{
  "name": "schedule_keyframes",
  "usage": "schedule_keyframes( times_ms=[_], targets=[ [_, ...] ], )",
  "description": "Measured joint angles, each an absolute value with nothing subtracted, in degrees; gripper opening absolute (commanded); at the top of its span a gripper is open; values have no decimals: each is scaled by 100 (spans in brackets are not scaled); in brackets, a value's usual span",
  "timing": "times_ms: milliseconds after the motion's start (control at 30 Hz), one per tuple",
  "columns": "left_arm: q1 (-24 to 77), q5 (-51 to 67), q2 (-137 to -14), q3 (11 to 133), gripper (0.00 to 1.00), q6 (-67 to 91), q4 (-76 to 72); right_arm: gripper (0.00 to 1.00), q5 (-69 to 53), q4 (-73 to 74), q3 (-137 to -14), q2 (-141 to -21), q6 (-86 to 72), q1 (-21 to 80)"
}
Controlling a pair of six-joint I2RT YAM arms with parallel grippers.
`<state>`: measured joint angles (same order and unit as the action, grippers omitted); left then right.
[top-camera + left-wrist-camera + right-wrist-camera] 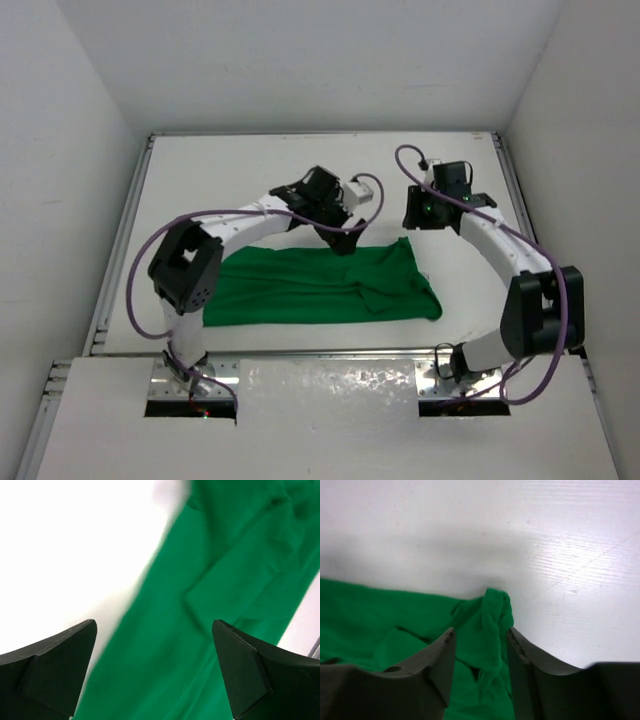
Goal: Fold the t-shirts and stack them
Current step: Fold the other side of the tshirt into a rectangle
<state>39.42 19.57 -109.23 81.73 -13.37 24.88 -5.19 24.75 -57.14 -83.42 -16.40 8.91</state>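
The shirt (300,290) lies on the table (250,170) as a long green band. It runs left to right across the near half and sits closer to the near edge than to the far one. Its left end is flat and squared off and lies just beside the left arm (185,270). Its right end is rumpled, with a few folds and a loose flap towards the near right.

The left claw (342,242) hangs over the far edge of the band, about midway along the table. In the left wrist view its fingers (55,670) stand wide apart with nothing between them. Under the gap lie smooth green cloth (200,580) and a strip of bare table (75,555).

The right claw (413,215) is at the band's far right corner. In the right wrist view its fingers (442,660) are partly apart. A crumpled corner of the shirt (492,615) lies on the table below them, with white table (520,530) beyond it. The cloth does not press against either finger, and the fingers are not clamped on it.

A purple cable (140,270) loops along each arm.
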Motion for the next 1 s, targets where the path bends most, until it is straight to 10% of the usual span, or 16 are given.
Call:
schedule_keyframes(
  times_ms=[100,267,800,1000],
  targets=[
    [3441,1922,-10471,8180,98,-1354,2689,38,-440,2558,-6178,-8912,-1597,880],
    [2097,1697,-9810,7894,57,-1487,3030,39,-333,2851,-6571,-9835,-1466,880],
    [-908,998,-10042,6073,90,-1837,3138,5,-325,3044,-6711,-10711,-1306,880],
    [-987,851,-10256,6073,51,-1951,2777,0,-360,2834,-6678,-10711,-1361,880]
  ],
)
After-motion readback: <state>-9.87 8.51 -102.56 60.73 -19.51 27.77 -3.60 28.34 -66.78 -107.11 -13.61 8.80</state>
